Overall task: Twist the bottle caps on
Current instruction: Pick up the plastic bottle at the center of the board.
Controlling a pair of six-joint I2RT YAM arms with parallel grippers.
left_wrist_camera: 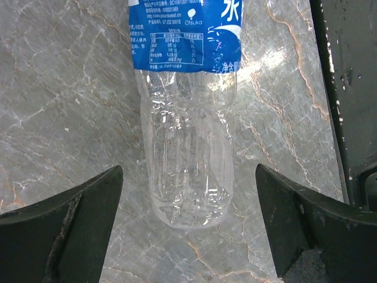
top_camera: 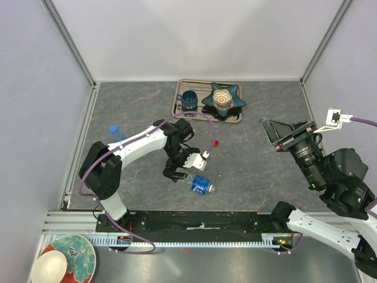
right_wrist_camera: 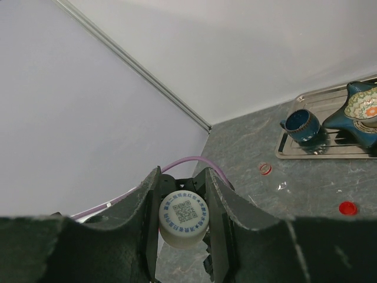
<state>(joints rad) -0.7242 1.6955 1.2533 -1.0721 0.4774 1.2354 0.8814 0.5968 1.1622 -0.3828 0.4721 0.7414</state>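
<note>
A clear bottle [top_camera: 200, 184] with a blue label lies on its side on the grey table, near the front middle. In the left wrist view its base [left_wrist_camera: 189, 200] points toward my left gripper [left_wrist_camera: 188, 236], which is open, with one finger on each side and not touching it. My right gripper [right_wrist_camera: 184, 221] is raised at the right [top_camera: 270, 127] and shut on a white cap [right_wrist_camera: 184, 217] printed with a blue code. A red cap [top_camera: 216, 142] [right_wrist_camera: 347, 207] lies loose on the table. A second bottle [top_camera: 115, 132] with a blue top stands at the left.
A metal tray [top_camera: 177, 106] at the back holds a dark blue cup [top_camera: 189, 99] and a star-shaped dish [top_camera: 222, 99]. A small red ring [right_wrist_camera: 265, 168] lies on the table. White walls enclose the table. A patterned plate [top_camera: 73, 253] and white bowl [top_camera: 48, 266] sit below the front rail.
</note>
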